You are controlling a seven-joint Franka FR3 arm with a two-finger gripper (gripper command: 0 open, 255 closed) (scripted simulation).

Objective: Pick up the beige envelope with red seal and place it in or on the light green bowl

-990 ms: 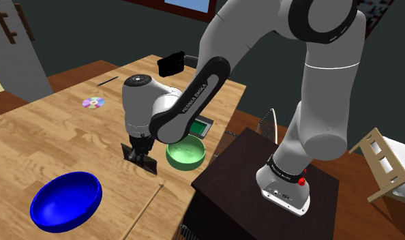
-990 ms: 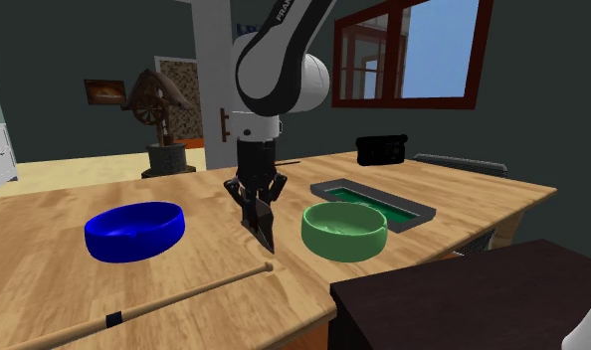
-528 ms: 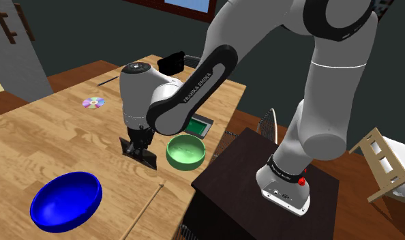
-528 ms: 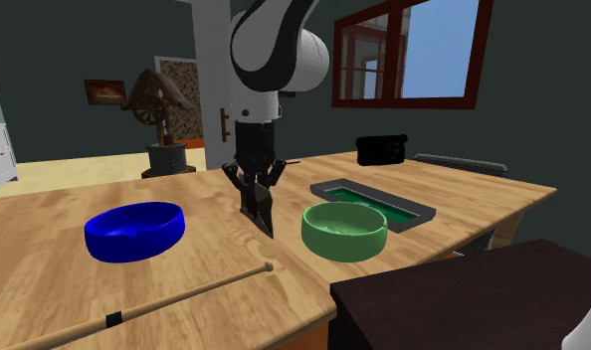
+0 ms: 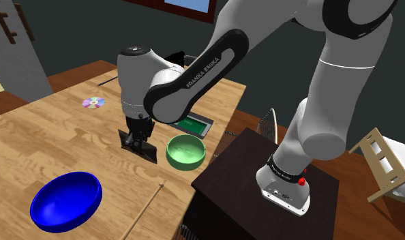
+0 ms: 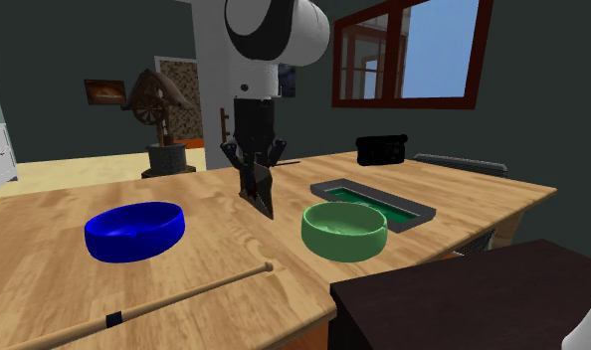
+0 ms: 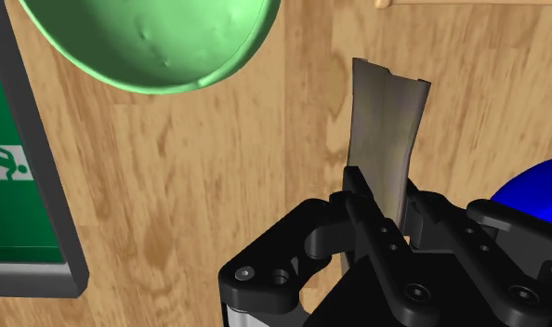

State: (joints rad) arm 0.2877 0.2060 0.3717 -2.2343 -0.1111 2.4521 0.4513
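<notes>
Pincer (image 5: pixel 138 138) is seen in the shoulder view pinching the envelope (image 5: pixel 145 150) near the green bowl (image 5: pixel 186 162). By the second exterior view, rim clearance should be kept. By the wrist view, release is best delayed until the bowl is centred beneath.

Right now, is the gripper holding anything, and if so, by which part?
Yes. The gripper is shut on the envelope, clasping its flat faces near one end. The rest of the envelope sticks out past the fingertips.
</notes>
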